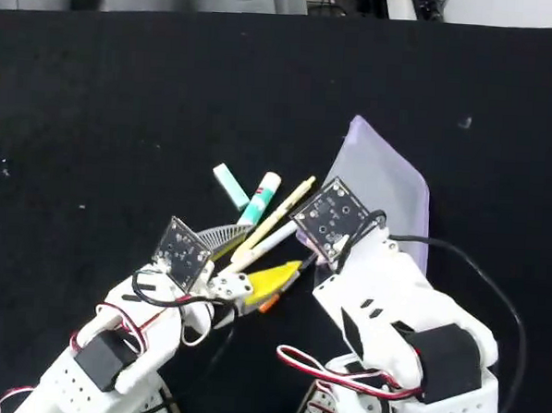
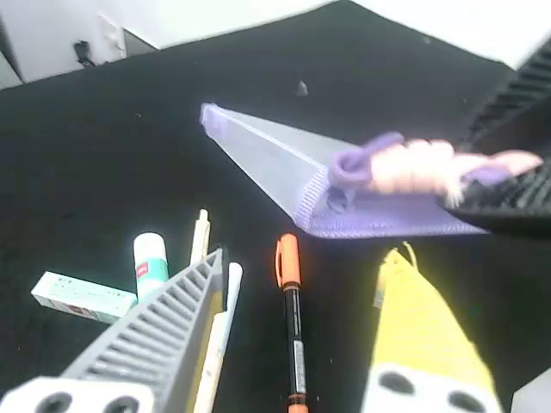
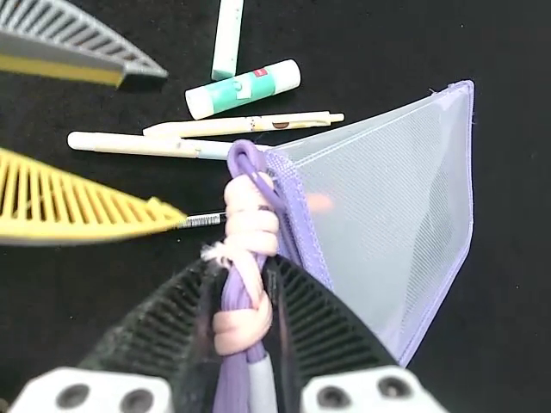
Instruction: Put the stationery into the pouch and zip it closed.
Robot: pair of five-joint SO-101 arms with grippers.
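A translucent purple pouch point(image 1: 388, 185) lies on the black table, its mouth end lifted. My right gripper point(image 3: 244, 258) is shut on the pouch's pink and purple pull cord point(image 3: 250, 215). To its left, my left gripper point(image 2: 303, 255) stands open, well above the stationery. An orange-capped pen point(image 2: 291, 327) lies between its grey finger point(image 2: 164, 327) and yellow finger point(image 2: 422, 335). Beside the grey finger are a white pen point(image 1: 265, 243), a cream pencil point(image 1: 280, 211), a glue stick point(image 1: 260, 198) and a mint eraser point(image 1: 231, 186). All of these lie outside the pouch.
The black table point(image 1: 96, 114) stretches bare to the left and far side. A black cable point(image 1: 494, 283) loops off the right arm near the pouch's right edge. Both arm bases stand at the near edge.
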